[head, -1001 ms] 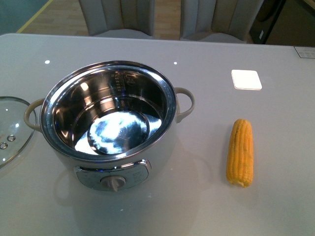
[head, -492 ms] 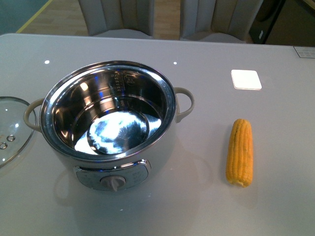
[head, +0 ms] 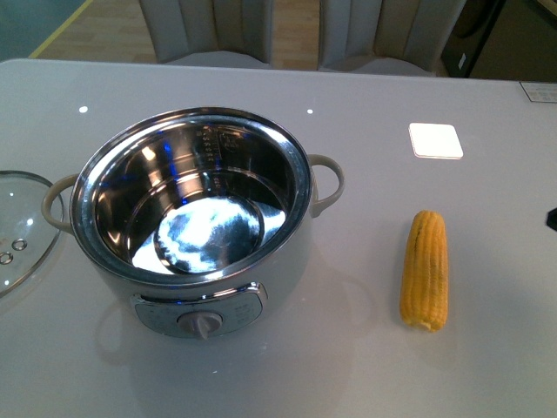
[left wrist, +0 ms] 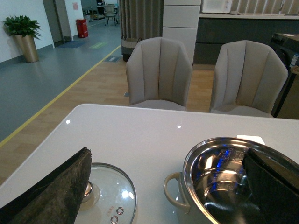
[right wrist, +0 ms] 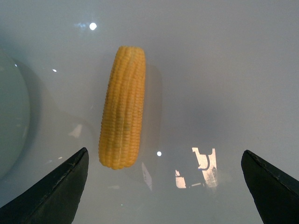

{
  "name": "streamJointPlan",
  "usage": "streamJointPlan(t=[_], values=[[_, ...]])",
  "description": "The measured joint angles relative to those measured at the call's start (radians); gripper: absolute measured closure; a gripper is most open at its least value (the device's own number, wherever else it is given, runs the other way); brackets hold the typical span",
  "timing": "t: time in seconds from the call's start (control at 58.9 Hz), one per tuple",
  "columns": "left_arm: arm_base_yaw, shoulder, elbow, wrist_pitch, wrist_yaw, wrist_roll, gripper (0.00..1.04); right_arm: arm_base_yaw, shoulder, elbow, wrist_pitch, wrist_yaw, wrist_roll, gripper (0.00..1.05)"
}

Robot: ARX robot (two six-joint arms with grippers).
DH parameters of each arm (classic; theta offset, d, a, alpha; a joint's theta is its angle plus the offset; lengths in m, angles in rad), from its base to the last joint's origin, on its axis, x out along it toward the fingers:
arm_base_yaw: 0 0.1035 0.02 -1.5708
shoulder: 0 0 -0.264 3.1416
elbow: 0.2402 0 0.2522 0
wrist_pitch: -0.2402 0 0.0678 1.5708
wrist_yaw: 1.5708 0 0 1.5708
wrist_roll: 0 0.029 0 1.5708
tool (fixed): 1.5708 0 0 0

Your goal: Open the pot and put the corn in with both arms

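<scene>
The pot stands open at centre-left in the front view, its steel bowl empty and its dial facing me. The corn lies on the table to the pot's right, lengthwise away from me. My right gripper hovers open above the table, with the corn ahead of its left finger and nothing between the fingers. Only a black sliver of that arm shows at the front view's right edge. My left gripper is open and points level, short of the pot and the glass lid.
The glass lid rests flat on the table left of the pot. A white square pad sits behind the corn. Two beige chairs stand at the table's far edge. The pot's white side curves near the right gripper.
A black piece of the right arm has come into the front view at the right edge. Blue reflections in the pot's bowl have shifted. Pot, lid and corn have not moved.
</scene>
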Motion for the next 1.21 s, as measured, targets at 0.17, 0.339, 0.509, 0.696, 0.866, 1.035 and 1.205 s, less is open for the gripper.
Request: streamJointPlan(t=[0.17,0.339,0.509,0.696,0.866,1.035,1.205], values=[[0.000,0.000,0.000,0.000,0.000,0.000,0.07,0.024,0.171,0.048,0.046,0.015,0.011,0.09],[0.000,0.000,0.000,0.000,0.000,0.000,0.07,0.042,0.286,0.090,0.074,0.025,0.015,0.09],[0.000,0.000,0.000,0.000,0.000,0.000,0.07,0.061,0.368,0.127,0.093,0.036,0.015,0.09],[0.000,0.000,0.000,0.000,0.000,0.000,0.07,0.082,0.424,0.148,0.089,0.046,0.014,0.09],[0.000,0.000,0.000,0.000,0.000,0.000,0.07,0.101,0.447,0.193,0.050,0.041,0.014,0.09],[0.000,0.000,0.000,0.000,0.000,0.000,0.07,0.115,0.474,0.235,0.014,0.025,0.010,0.09],[0.000,0.000,0.000,0.000,0.000,0.000,0.07,0.126,0.509,0.263,-0.004,0.017,0.007,0.09]])
